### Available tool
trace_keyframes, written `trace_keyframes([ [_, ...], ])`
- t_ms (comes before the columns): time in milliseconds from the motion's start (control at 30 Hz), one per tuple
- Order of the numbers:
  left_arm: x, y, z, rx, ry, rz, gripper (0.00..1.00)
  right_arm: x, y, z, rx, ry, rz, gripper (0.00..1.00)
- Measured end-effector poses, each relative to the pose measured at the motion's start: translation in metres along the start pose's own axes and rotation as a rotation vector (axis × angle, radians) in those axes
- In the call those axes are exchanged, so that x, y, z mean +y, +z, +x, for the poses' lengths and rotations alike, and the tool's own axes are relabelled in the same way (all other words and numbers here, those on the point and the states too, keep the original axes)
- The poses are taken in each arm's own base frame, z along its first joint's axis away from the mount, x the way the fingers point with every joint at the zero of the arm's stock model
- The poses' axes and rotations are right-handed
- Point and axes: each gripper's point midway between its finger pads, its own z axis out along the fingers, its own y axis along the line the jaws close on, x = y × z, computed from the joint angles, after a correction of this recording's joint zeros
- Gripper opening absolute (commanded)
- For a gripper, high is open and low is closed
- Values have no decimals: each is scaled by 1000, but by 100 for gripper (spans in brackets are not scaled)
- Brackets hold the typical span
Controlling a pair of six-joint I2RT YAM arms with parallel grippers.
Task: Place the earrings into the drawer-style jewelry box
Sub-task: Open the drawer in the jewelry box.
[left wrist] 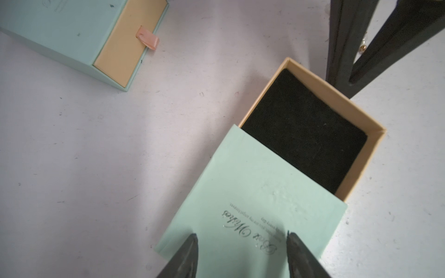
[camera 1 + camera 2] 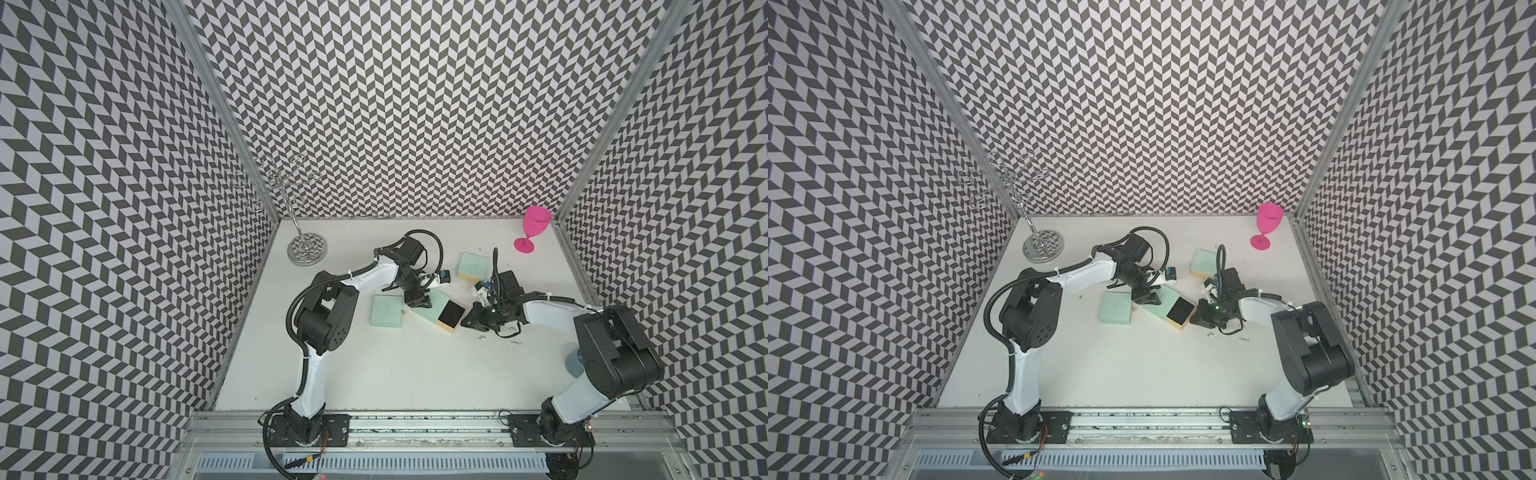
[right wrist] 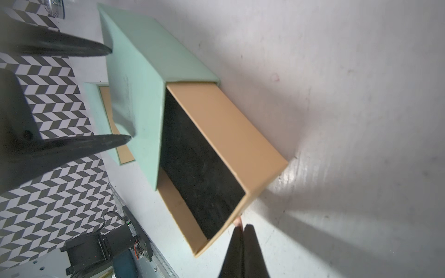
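Observation:
The drawer-style jewelry box (image 2: pixel 432 305) lies mid-table, a mint sleeve (image 1: pixel 252 192) with its tan drawer (image 2: pixel 451 313) (image 3: pixel 228 125) slid out, black lining (image 1: pixel 305 134) bare. My left gripper (image 1: pixel 242 237) (image 2: pixel 419 302) is open, its tips spread over the sleeve's top. At the drawer's outer end, my right gripper (image 3: pixel 243 226) (image 2: pixel 464 323) is shut on the drawer's pink pull tab (image 3: pixel 238 222). Tiny silvery earrings (image 2: pixel 482 337) (image 2: pixel 1244 339) lie on the table beside the right gripper. One more earring (image 1: pixel 363 47) glints behind its fingers.
A second mint box (image 2: pixel 386 311) (image 1: pixel 72 36), drawer closed, lies left of the open one. A third mint box (image 2: pixel 473 266) lies behind. A chrome wire stand (image 2: pixel 305 249) is at the back left, a pink goblet (image 2: pixel 534 228) at the back right.

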Motion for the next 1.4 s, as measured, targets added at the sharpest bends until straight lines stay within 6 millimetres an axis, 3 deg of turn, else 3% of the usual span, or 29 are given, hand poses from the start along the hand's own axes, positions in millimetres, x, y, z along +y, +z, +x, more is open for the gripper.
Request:
trace_keyframes([
  [700,0,0,0,0,4,0,60,-5,-2,3,9,-13,22,0],
  [1067,0,0,0,0,4,1,61,-11,-3,9,32,8,59,14],
  [1400,-1,-4,-3,13,1,7,66,1,-22,-9,-18,-26,95,17],
])
